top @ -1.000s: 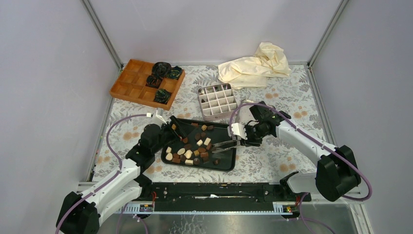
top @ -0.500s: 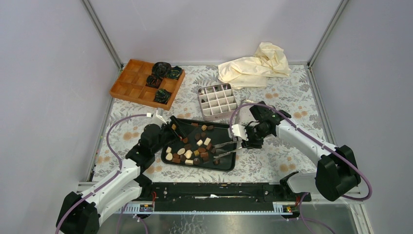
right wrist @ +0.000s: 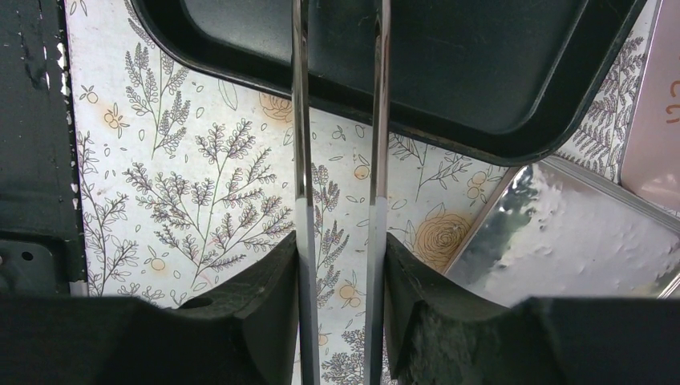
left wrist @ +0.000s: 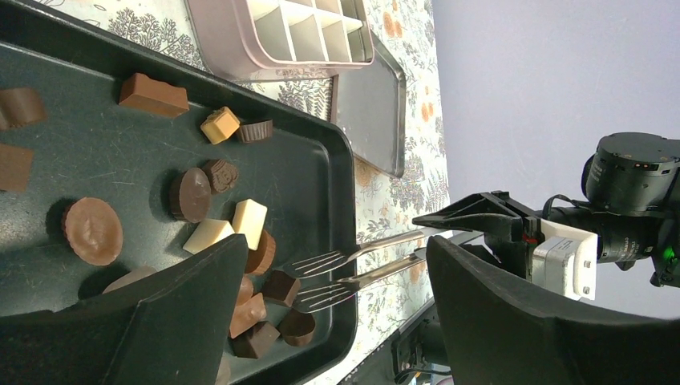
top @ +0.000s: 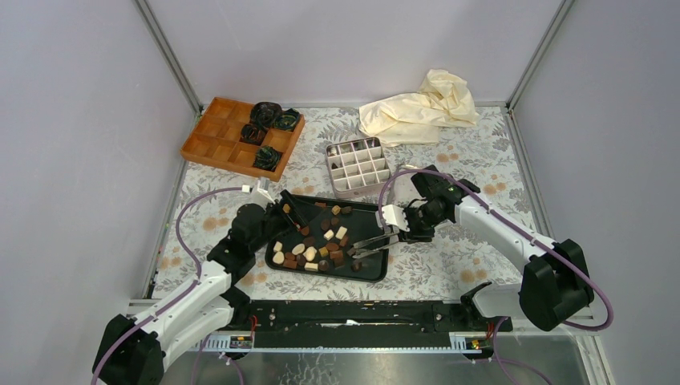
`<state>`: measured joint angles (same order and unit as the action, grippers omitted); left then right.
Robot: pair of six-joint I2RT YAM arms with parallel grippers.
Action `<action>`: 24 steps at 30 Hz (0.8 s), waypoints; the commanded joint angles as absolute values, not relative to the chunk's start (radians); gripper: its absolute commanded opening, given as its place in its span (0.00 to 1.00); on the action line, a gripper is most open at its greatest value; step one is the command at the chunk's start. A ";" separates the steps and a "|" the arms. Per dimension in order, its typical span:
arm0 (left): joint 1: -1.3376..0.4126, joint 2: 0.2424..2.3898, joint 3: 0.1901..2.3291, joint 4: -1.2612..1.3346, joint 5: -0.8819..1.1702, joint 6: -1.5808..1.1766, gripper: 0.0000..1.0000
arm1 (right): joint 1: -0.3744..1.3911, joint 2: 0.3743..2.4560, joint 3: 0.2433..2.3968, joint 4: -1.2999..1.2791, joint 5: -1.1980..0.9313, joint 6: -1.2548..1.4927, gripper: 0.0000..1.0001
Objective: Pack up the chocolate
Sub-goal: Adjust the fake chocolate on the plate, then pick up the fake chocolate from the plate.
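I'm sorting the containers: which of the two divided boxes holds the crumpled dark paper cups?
The orange-brown box at the back left: the paper cups sit in its right-hand compartments. The pale box near the middle shows none.

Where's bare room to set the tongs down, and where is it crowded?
Free: the tablecloth right of the divided tin, between the cream cloth and the right arm; also the strip beside the black tray's right edge. Crowded: the tray's middle, full of chocolate, where the tongs reach.
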<state>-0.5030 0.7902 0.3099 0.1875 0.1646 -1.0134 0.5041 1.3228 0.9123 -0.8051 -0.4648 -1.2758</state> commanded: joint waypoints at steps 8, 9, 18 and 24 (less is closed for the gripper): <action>-0.497 0.805 0.310 0.270 0.187 -1.018 0.89 | 0.536 1.350 0.961 -0.807 -0.483 -1.281 0.42; -0.497 0.807 0.310 0.271 0.188 -1.018 0.89 | 0.540 1.355 0.964 -0.806 -0.480 -1.281 0.42; -0.497 0.829 0.311 0.289 0.195 -1.020 0.89 | 0.551 1.377 0.979 -0.800 -0.461 -1.293 0.40; -0.497 0.861 0.315 0.309 0.206 -1.026 0.88 | 0.552 1.345 0.968 -0.793 -0.456 -1.270 0.19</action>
